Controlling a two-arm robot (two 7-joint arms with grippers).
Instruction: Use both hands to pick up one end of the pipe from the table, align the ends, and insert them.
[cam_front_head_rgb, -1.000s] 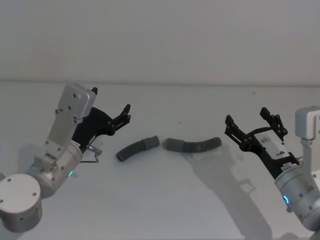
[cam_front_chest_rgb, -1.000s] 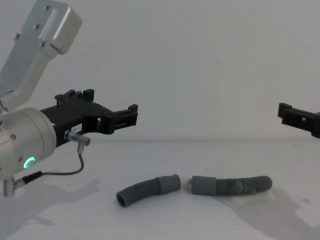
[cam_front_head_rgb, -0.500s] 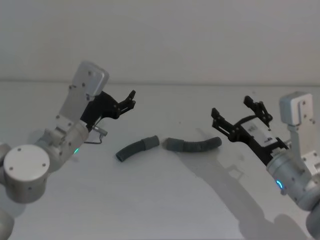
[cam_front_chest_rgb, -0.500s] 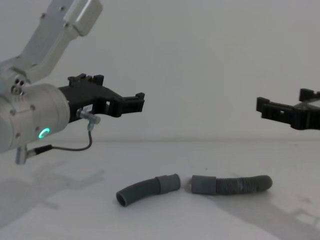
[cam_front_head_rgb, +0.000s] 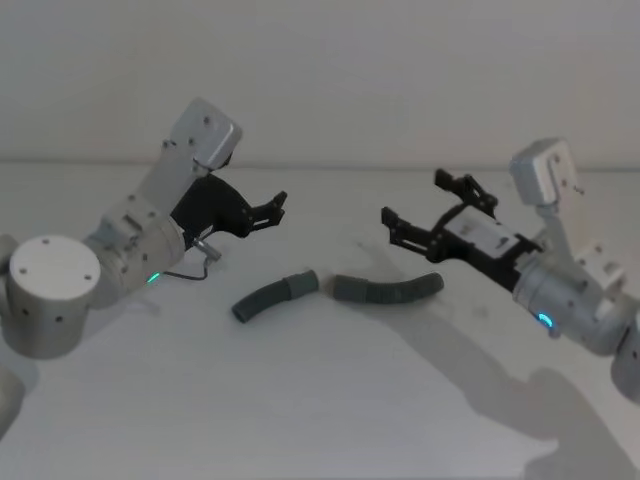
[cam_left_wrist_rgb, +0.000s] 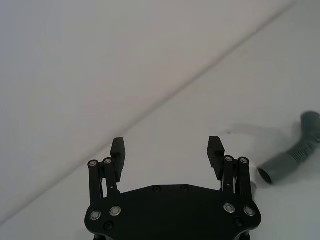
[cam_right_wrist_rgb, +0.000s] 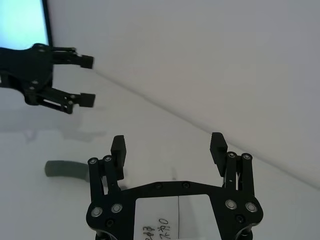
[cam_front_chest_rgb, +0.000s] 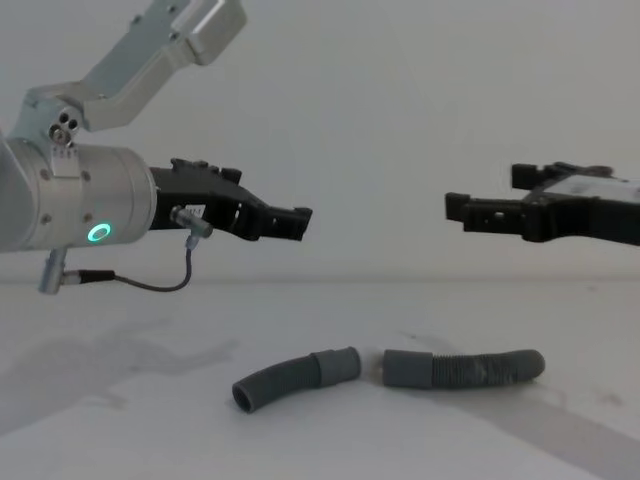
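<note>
Two grey corrugated pipe pieces lie nearly end to end on the whitish table (cam_front_head_rgb: 320, 410). The curved darker one (cam_front_head_rgb: 270, 298) (cam_front_chest_rgb: 280, 380) is on the left and the longer one (cam_front_head_rgb: 390, 291) (cam_front_chest_rgb: 470, 370) on the right. Their smooth cuffs (cam_front_chest_rgb: 336, 366) (cam_front_chest_rgb: 407, 369) face each other across a small gap. My left gripper (cam_front_head_rgb: 278, 210) (cam_front_chest_rgb: 300, 222) hovers open above and behind the curved piece, holding nothing. My right gripper (cam_front_head_rgb: 415, 203) (cam_front_chest_rgb: 480, 200) hovers open above the longer piece. The left wrist view shows its open gripper (cam_left_wrist_rgb: 167, 146) and a pipe piece (cam_left_wrist_rgb: 292, 160) beyond it.
In the right wrist view my open right gripper (cam_right_wrist_rgb: 168, 142) faces the left gripper (cam_right_wrist_rgb: 87, 80) farther off, with a pipe piece (cam_right_wrist_rgb: 65, 168) below and a bright screen (cam_right_wrist_rgb: 22, 25) at the corner. A plain wall stands behind the table.
Both arms have swung inward and risen. The left gripper moved right toward the curved piece, the right gripper moved left over the longer piece. The pipe pieces have not moved.
</note>
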